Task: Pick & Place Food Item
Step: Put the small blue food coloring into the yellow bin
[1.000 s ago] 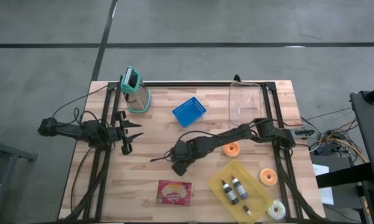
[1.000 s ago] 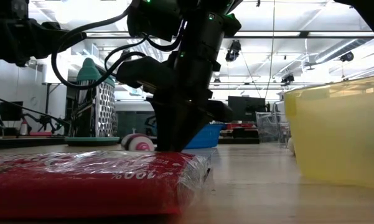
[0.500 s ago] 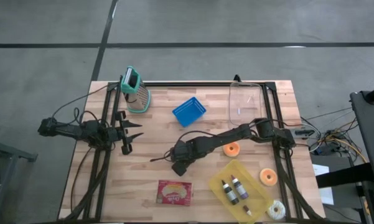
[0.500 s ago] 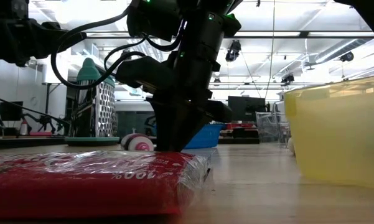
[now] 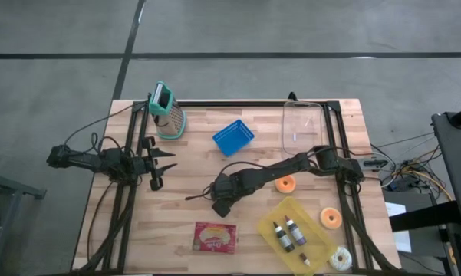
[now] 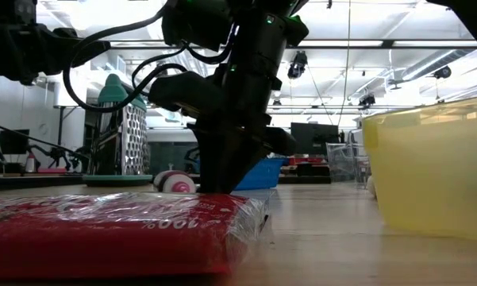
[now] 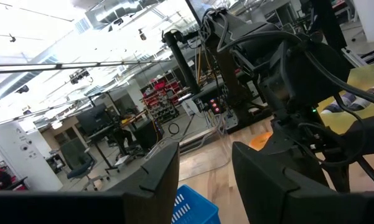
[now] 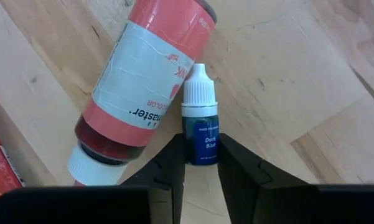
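Note:
A small dark-blue dropper bottle (image 8: 201, 130) with a white cap lies on the wood beside a larger red bottle (image 8: 143, 81) with a white label. My right gripper (image 8: 202, 168) is down at the table's middle (image 5: 219, 205), shut on the blue bottle's bottom end. In the low view it (image 6: 222, 184) stands behind a red wrapped packet (image 6: 119, 230). From above the gripper hides both bottles. My left gripper (image 5: 167, 163) waits open at the table's left side, well above the wood. My right gripper pinches the blue bottle's bottom end (image 8: 202, 158) between its two fingers, one on each side. The fingers come steeply from above and reach along the bottle. The bottle lies flat, its cap pointing away from the fingers, touching the red bottle's side.
A red packet (image 5: 215, 237) lies near the front edge. A yellow tray (image 5: 313, 220) with small bottles sits front right, with orange rings (image 5: 285, 184) (image 5: 330, 218) and a white ring (image 5: 340, 258) around it. A blue basket (image 5: 232, 137), grater (image 5: 167, 113) and clear bin (image 5: 303, 126) stand farther back.

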Available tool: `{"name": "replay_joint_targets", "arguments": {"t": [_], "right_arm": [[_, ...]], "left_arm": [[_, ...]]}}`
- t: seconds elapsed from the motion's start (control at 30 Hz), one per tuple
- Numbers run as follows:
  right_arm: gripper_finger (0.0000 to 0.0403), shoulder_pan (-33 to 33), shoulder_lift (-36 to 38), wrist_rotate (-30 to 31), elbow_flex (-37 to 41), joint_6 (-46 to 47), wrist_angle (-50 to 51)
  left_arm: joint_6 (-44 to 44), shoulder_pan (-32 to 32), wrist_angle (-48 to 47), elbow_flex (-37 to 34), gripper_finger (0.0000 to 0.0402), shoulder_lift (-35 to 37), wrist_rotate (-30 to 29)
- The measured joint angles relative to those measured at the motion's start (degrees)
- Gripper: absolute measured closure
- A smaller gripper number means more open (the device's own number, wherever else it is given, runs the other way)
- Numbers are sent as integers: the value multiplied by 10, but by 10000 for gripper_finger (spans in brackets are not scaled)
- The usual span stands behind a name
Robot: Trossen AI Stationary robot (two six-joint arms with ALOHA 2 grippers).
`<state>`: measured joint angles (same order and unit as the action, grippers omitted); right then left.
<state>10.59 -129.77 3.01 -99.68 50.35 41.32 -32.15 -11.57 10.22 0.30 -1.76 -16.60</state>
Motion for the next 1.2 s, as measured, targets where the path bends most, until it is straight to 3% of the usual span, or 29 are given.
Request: {"name": "replay_joint_targets", "arguments": {"t": [0.37, 0.73, 1.07, 1.2], "right_arm": [[329, 0, 51, 48, 0, -5, 15], [328, 5, 112, 52, -1, -10, 68], [323, 36, 171, 87, 0, -7, 99], [328, 56, 191, 99, 0, 35, 113]], "left_arm": [[0, 0, 0, 0, 250, 0, 0], [0, 0, 0, 0, 250, 0, 0], [0, 0, 0, 0, 250, 0, 0], [0, 0, 0, 0, 250, 0, 0]]}}
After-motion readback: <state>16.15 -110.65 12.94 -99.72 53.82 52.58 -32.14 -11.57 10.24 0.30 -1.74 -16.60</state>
